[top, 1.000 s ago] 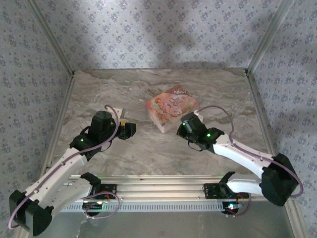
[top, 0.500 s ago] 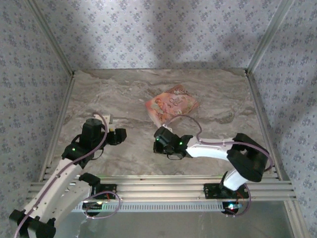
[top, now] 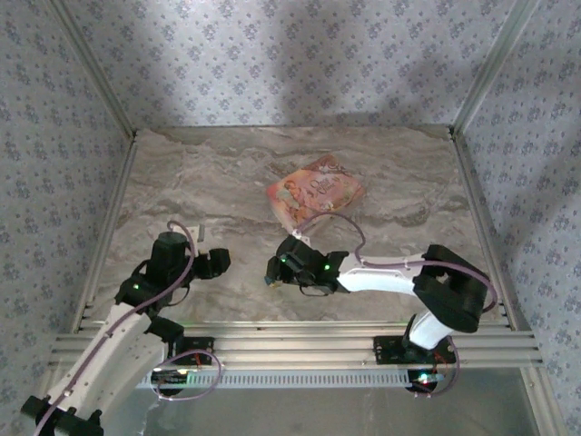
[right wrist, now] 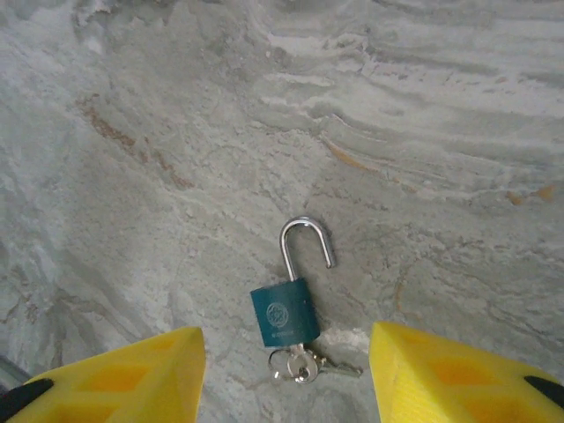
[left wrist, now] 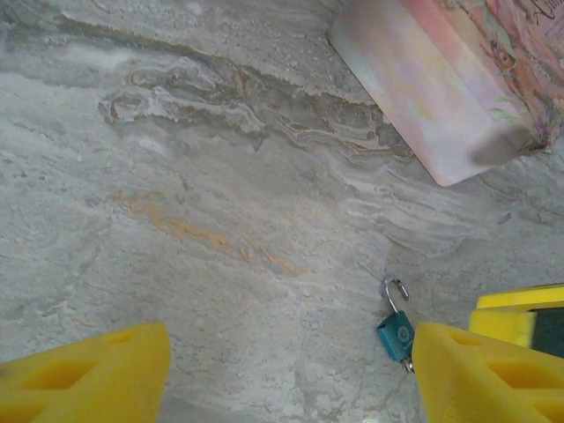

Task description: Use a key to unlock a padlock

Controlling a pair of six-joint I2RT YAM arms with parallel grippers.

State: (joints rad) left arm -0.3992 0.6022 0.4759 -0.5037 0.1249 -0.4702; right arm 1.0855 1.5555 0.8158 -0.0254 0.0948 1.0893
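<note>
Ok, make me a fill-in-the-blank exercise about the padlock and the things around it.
1. The padlock has its shackle ____.
2. Sticking from its lower end is a ____.
3. The right gripper's fingers flanking it are coloured ____.
4. The box on the table is ____.
Missing words: open; key; yellow; pink.

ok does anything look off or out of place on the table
Nothing damaged or spilled. The padlock lies flat on the table with its shackle swung open and keys in its base, which fits an unlocked lock.

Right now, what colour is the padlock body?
The padlock body is teal blue; it shows best in the right wrist view.
</note>
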